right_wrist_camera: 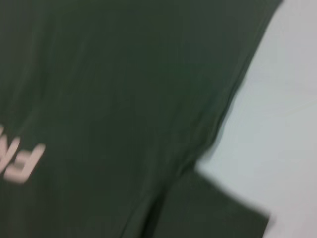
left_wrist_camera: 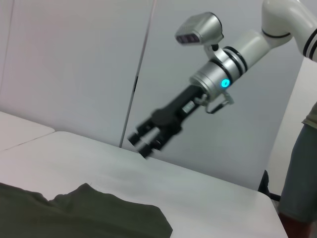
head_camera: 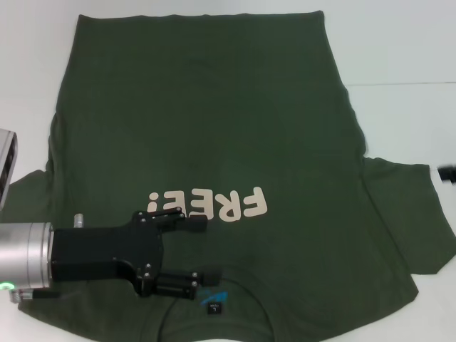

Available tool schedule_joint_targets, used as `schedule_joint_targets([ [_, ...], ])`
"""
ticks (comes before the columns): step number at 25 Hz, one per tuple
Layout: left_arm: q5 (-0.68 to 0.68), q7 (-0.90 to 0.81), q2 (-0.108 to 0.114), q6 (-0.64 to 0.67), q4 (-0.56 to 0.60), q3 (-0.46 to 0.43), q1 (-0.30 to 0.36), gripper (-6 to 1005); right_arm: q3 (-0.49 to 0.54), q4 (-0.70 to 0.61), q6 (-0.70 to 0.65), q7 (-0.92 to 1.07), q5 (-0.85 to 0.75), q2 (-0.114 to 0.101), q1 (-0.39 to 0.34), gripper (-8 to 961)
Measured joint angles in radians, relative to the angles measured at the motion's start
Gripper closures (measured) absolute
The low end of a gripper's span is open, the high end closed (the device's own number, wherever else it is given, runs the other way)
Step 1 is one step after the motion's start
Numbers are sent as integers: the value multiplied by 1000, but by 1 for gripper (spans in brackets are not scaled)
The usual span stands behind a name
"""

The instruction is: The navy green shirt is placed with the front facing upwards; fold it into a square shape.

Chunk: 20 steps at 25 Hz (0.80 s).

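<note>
The navy green shirt [head_camera: 206, 128] lies flat on the white table [head_camera: 406, 71], front up, with the cream "FREE!" letters [head_camera: 208, 204] and the collar with its blue label [head_camera: 214, 297] at the near edge. My left gripper [head_camera: 203, 251] is open, low over the chest just beside the collar, fingers pointing towards the shirt's middle. Its wrist view shows one sleeve [left_wrist_camera: 74, 213]. My right gripper [left_wrist_camera: 147, 139] hangs in the air above the table beyond that sleeve; in the head view only a dark tip [head_camera: 447, 173] shows at the right edge. The right wrist view shows the shirt body [right_wrist_camera: 114, 99] and a sleeve.
The grey camera on my left arm shows at the left edge of the head view. A person [left_wrist_camera: 302, 173] stands at the far side of the table in the left wrist view. White wall panels stand behind the table.
</note>
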Motion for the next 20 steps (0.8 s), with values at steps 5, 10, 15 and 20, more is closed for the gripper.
schedule_joint_targets([
  [5, -1, 0, -2, -2, -7, 2, -3, 70, -5, -6, -127, 64, -174, 0, 39, 45],
  [10, -1, 0, -5, -2, -9, 4, -6, 70, -8, -2, -196, 74, -273, 1, 64, 47],
  [15, -1, 0, -9, -2, -10, 5, -3, 70, -10, 21, -222, 88, -295, 2, 73, 47],
  [20, -1, 0, -10, -2, -12, 6, 0, 70, -12, 109, -192, 104, -296, 3, 93, 59],
])
